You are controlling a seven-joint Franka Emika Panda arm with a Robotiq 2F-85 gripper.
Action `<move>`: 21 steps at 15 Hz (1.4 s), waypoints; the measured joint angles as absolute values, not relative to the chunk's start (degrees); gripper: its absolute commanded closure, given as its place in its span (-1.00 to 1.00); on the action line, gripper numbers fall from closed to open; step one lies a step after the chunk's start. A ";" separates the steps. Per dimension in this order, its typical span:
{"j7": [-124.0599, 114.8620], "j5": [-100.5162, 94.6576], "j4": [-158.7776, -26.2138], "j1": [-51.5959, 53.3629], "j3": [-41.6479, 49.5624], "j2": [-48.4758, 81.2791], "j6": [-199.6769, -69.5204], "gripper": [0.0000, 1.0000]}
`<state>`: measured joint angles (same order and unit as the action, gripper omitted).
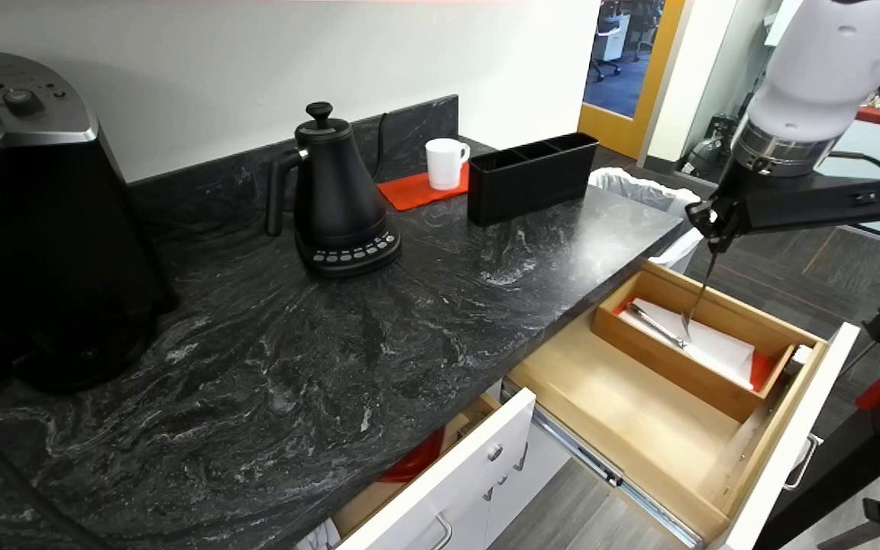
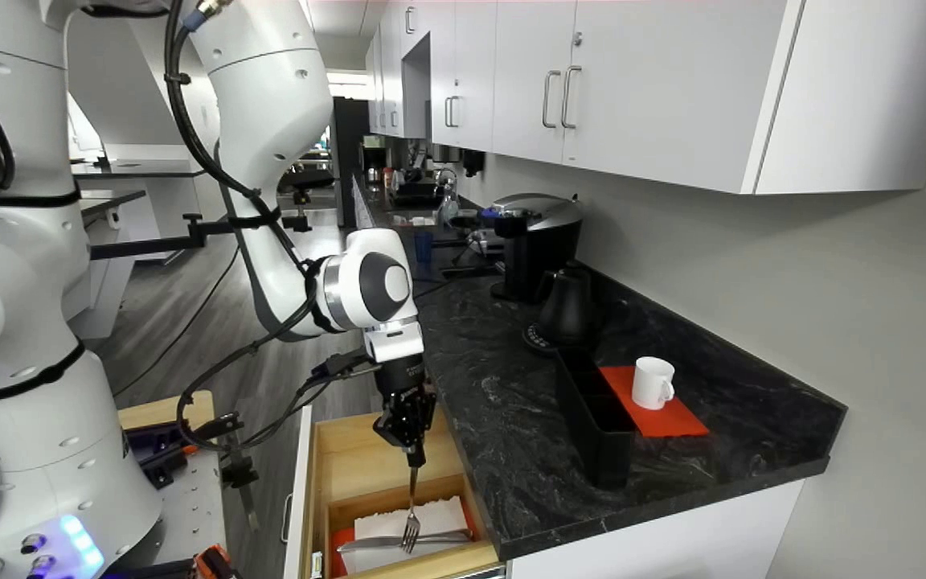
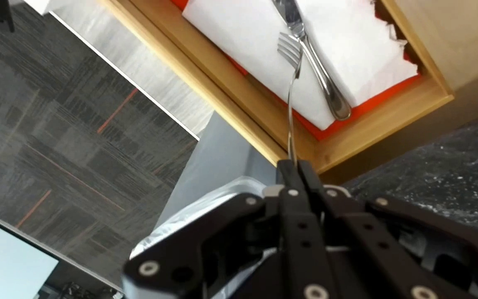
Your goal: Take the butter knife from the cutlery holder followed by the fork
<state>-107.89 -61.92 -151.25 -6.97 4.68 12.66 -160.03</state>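
My tool (image 3: 294,162) is closed on the fork (image 2: 411,515), pinching it at the end of its handle, so that it hangs tines-down, lower than the cutlery holder (image 1: 535,182). The holder, a long, narrow black box split into compartments, stands upright on the dark veined surface (image 1: 295,359), well apart from my tool. Below the holder's level, off one of its long sides, the drawer (image 1: 623,367) is pulled out, with a narrow wooden box (image 1: 669,363) inside it; my fork's tines point down into that box. There, also lower than the holder, the butter knife (image 3: 315,60) lies flat on a white sheet (image 3: 355,47) over a red lining (image 3: 371,104). In the wrist view the tines show right against the knife's outline, but I cannot tell whether they touch it. Near the holder, on its other long side, a white mug (image 1: 444,164) stands on a red cloth (image 1: 409,192). Past one end of the holder sits a black kettle (image 1: 341,187), and farther from the holder than the kettle is a black machine (image 1: 46,229) with a silvery top.
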 measured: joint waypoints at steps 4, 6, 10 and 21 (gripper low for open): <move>-107.66 -56.93 -150.56 -6.97 4.57 14.06 -159.91 0.95; -107.07 -55.07 -150.50 -6.97 4.47 14.06 -159.71 0.95; -104.80 -51.99 -150.34 -6.92 3.68 14.06 -159.04 0.95; -101.72 -52.50 -147.84 -1.72 -2.39 8.85 -153.77 0.95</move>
